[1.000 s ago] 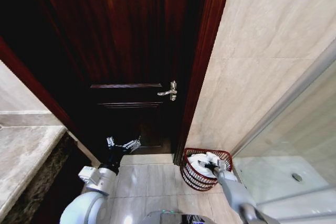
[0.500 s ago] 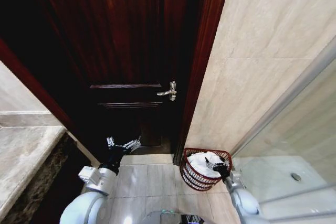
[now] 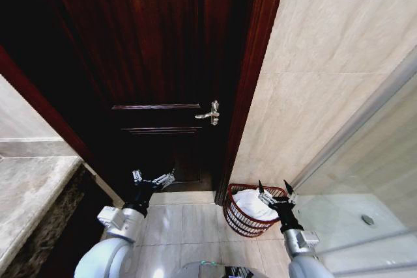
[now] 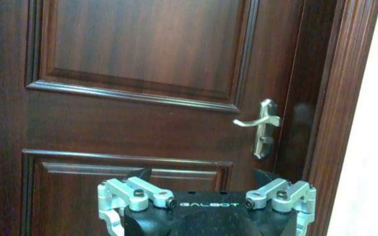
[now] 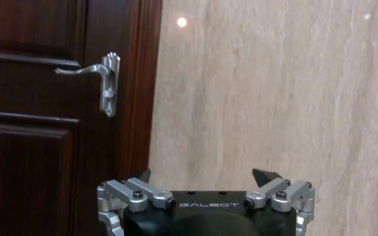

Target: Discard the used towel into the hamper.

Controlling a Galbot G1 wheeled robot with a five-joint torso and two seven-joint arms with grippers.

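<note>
**Towel in the hamper**

While the white towel point(image 3: 253, 204) lies inside the hamper point(image 3: 242, 218) on the floor by the door frame, the right pincer point(image 3: 274, 194) hangs well above its rim, spread wide and empty. The left pincer point(image 3: 153, 179) waits open near the dark door point(image 3: 163, 63).

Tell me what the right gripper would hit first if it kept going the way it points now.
Most likely the beige tiled wall: the open right gripper faces it, beside the door frame. Depth is unclear.
</note>
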